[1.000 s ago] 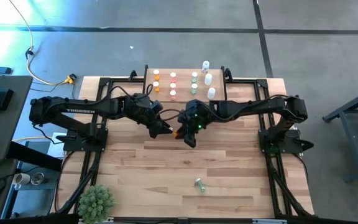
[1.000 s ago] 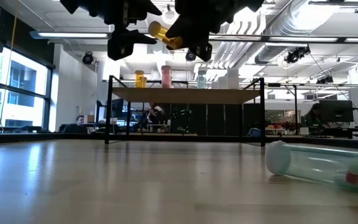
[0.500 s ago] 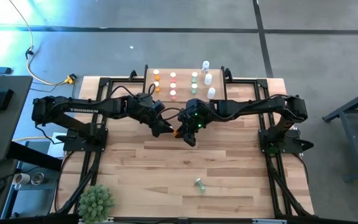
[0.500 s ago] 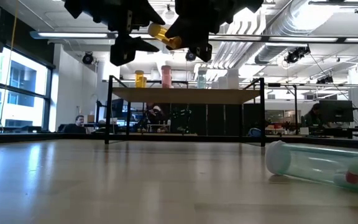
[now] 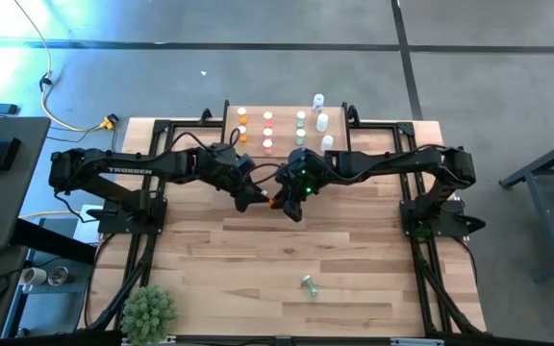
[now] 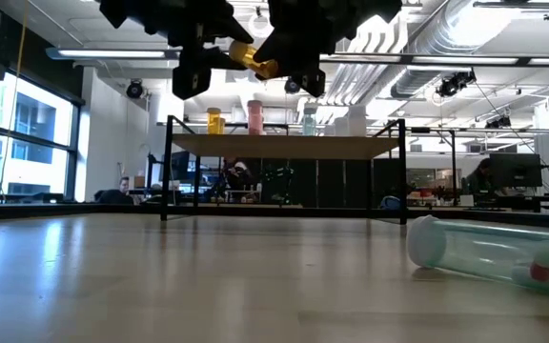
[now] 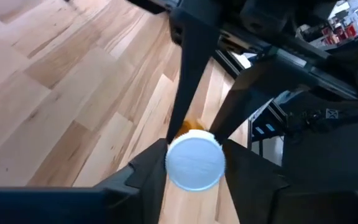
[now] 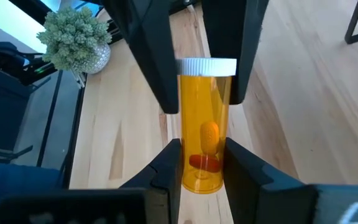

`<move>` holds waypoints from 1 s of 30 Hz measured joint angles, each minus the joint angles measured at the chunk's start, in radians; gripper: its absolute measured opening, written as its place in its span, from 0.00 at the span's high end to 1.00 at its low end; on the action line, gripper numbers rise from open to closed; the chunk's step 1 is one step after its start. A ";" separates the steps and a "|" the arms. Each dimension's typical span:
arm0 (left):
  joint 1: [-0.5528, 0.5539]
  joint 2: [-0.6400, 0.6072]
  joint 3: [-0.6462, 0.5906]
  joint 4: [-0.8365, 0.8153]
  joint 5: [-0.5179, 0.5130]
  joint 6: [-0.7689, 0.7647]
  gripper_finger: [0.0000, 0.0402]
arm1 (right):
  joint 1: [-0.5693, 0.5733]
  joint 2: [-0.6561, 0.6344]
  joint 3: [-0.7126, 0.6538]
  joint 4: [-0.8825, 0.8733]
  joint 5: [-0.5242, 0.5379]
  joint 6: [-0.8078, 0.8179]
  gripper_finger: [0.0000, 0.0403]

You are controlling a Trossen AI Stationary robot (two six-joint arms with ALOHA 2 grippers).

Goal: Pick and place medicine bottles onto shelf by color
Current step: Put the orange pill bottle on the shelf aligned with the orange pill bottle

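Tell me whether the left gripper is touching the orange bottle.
Not touching yet. In the right wrist view the left gripper's fingers are closing around the orange bottle's white cap, while the right gripper holds its base.

One word could be read — "TROSSEN", in pale capitals along the left arm in the high view. Pale markings showed on dark housing in both wrist views, but neither could be made out as letters or numbers.
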 joint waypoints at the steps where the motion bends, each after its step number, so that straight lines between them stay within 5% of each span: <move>1: 0.000 0.000 0.000 0.006 -0.004 0.000 0.66 | -0.003 0.000 0.000 0.000 -0.001 0.006 0.81; 18: -0.001 0.000 -0.001 0.039 -0.004 0.003 0.72 | -0.004 -0.002 0.000 0.002 -0.002 0.013 0.79; 30: -0.002 -0.002 0.000 0.002 -0.009 0.034 0.72 | -0.022 -0.030 0.000 -0.043 0.018 -0.005 0.50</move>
